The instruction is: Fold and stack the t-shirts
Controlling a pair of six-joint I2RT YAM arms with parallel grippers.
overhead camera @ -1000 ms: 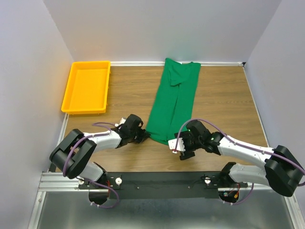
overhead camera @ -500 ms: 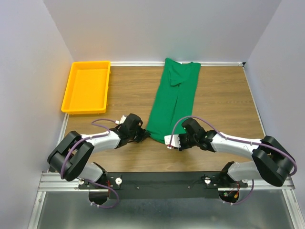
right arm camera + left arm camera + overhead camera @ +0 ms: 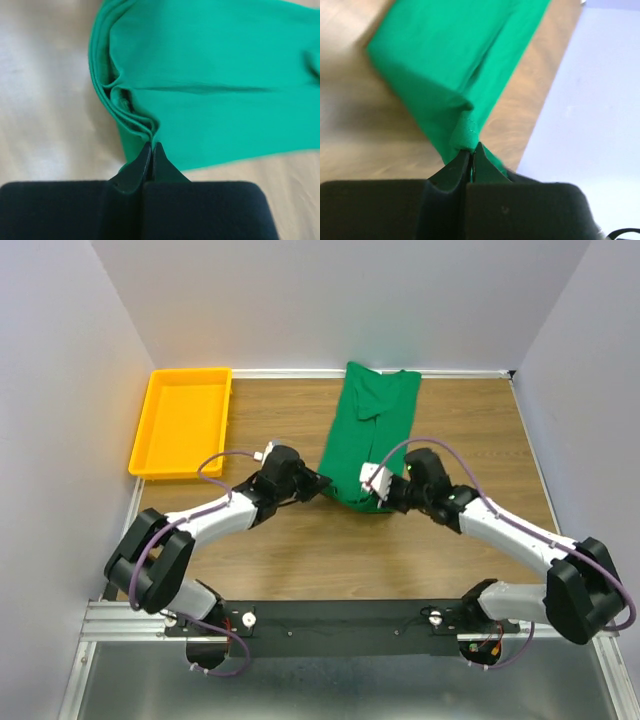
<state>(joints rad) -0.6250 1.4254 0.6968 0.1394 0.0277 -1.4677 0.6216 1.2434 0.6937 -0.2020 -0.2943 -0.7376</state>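
Shirt [image 3: 375,430] lies as a long green strip on the table [image 3: 480,440], from the middle of the far edge back toward the middle. The left gripper [image 3: 320,483] is pinched tight on its near left corner, and the right gripper [image 3: 373,490] is pinched tight on its near right corner. The shirt looks soft, light and floppy, so I think it will sag and bunch, and those two corners are the best places to hold.
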